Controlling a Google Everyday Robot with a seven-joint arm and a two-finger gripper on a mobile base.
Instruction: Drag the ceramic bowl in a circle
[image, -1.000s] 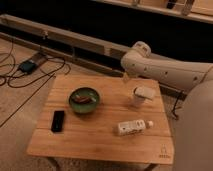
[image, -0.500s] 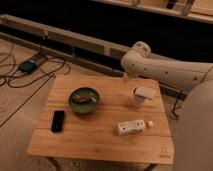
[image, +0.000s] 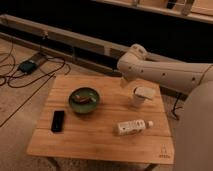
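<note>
Blurred parts and cut-off arm

The gripper (image: 124, 83) was only a pale blur under the arm's (image: 170, 75) bend; the arm ran off the picture's edge. The bottle's (image: 131, 127) label and the piece inside the ceramic bowl (image: 84, 101) stayed unreadable.

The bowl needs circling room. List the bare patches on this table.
Bare: the front strip before black phone and bottle; the far-left corner behind the ceramic bowl. Crowded: right half, white cup and bottle close together, pincer over the far edge beside the cup.

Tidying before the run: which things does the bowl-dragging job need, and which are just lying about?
Job: bowl; gripper, at the table's far edge.
Lying about: phone; cup; bottle; floor cables.
</note>
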